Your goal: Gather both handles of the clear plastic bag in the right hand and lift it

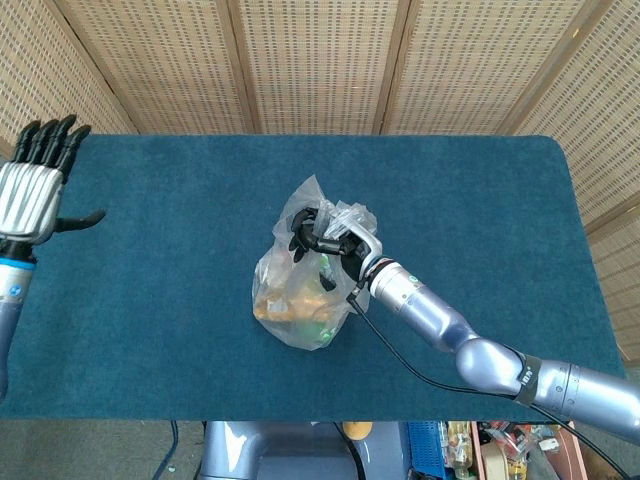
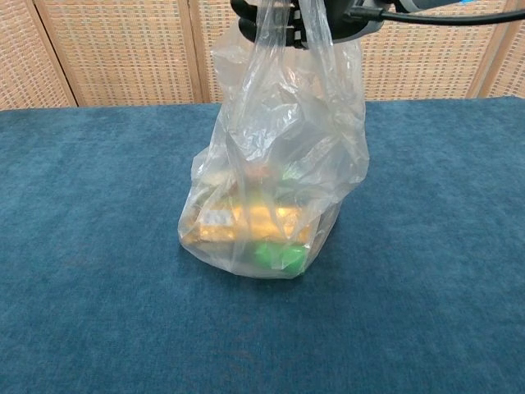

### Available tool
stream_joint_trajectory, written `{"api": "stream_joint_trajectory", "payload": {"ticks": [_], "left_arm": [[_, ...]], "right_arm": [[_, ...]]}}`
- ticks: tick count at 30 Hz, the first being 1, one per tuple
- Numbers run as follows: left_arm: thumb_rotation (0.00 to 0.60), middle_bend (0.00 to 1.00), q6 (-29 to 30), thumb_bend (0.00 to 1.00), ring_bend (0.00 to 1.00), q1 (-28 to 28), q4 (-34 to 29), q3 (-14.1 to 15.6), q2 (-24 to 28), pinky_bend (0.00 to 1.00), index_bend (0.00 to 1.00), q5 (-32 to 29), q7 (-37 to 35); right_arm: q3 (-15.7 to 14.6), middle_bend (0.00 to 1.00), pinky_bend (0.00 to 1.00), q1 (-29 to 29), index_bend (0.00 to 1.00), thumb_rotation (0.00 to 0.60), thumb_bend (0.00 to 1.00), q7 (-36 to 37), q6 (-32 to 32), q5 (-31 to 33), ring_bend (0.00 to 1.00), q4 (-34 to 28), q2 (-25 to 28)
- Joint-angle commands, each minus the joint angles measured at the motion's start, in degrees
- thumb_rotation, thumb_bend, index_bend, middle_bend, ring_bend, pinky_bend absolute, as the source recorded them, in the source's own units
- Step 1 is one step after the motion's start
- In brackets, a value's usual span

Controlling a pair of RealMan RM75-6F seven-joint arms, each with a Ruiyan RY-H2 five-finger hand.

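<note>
Both thin handles [image 2: 283,33] of the crinkly clear bag [image 1: 300,290] are bunched in the right robot hand [image 1: 330,240], above the soft blue bench [image 1: 480,220]. The bag's round bottom sits on the bench. Far left of the bag, the left robot hand [image 1: 30,190] is spread flat, holding nothing.

Blue-carpeted table [image 1: 470,200], clear plastic bag [image 2: 262,213] resting on it

The clear plastic bag [image 2: 275,176] stands upright near the middle of the blue tabletop [image 1: 480,200], its thin crinkled film drawn up tall and narrowing toward the top. Both handles [image 2: 287,25] are bunched together above it, gripped by the right hand [image 1: 325,238], whose dark fingers [image 1: 303,228] curl through the loops. The bag's rounded bottom rests on the cloth, bulging with yellow-orange and green contents seen hazily through the plastic
</note>
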Motion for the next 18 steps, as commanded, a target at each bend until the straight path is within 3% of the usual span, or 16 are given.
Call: {"api": "stream_joint_trajectory", "payload": {"ticks": [1,2,6,7,18], "left_arm": [[0.6,0.0,2.52,0.04,0.0,4.43,-3.05,1.47,1.44,0.0,0.0,-2.46,-0.54],[0.6,0.0,3.2,0.04,0.0,5.37,-3.49,1.75,1.42,0.0,0.0,-2.6,-0.91],[0.6,0.0,6.64,0.05,0.0,9.32,-4.25,3.0,0.65,0.0,0.0,-1.97,-2.82],[0.6,0.0,7.56,0.05,0.0,10.3,-4.26,3.26,0.32,0.0,0.0,-1.49,-3.53],[0.6,0.0,14.31,0.09,0.0,18.64,-2.82,4.94,-2.49,0.0,0.0,1.36,-10.09]], "right_arm": [[-0.16,0.75,0.61,0.64,0.57,0.6,0.51,-0.57,0.7,0.56,0.56,-0.31,0.43],[-0.28,0.76,0.63,0.95,0.58,0.6,0.53,-0.9,1.16,0.75,0.57,-0.39,0.55],[-1.04,0.77,0.71,2.39,0.59,0.6,0.94,-2.61,2.72,1.55,0.61,-1.0,1.22],[-1.18,0.78,0.72,2.72,0.6,0.6,0.99,-2.95,2.98,1.87,0.62,-1.19,1.45],[-3.91,0.83,0.86,6.44,0.68,0.6,1.0,-7.43,4.29,4.97,0.69,-2.03,4.32]]}}
